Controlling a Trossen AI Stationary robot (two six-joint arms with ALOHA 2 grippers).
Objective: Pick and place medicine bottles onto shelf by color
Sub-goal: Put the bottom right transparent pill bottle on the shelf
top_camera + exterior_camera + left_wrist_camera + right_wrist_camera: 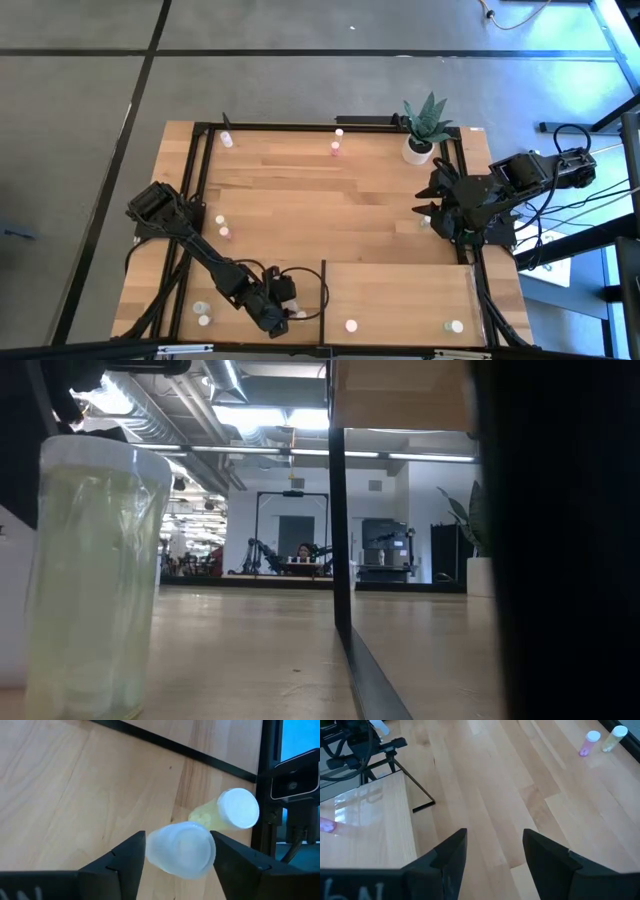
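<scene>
1. The left tool (177, 852) is at the bench's (300, 215) near edge, just left of the shelf's (400, 295) dark upright edge. Its fingers bracket a clear bottle (180, 849); whether they press it I cannot tell.
2. A yellow bottle (227, 811) stands upright just beside the clear one.
3. More bottles: two (203, 313) at the near-left corner, two (222, 226) by the left edge, two (337, 141) near the far edge.
4. A potted plant (422, 128) stands at the far-right corner.
5. The right tool (492, 852) hangs by the right edge, fingers apart and empty, over bare planks.
6. The shelf carries a pink bottle (351, 325) and another (455, 326) along its near edge.

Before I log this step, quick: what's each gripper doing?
Left gripper: fingers around a whitish bottle.
Right gripper: open, empty.
</scene>
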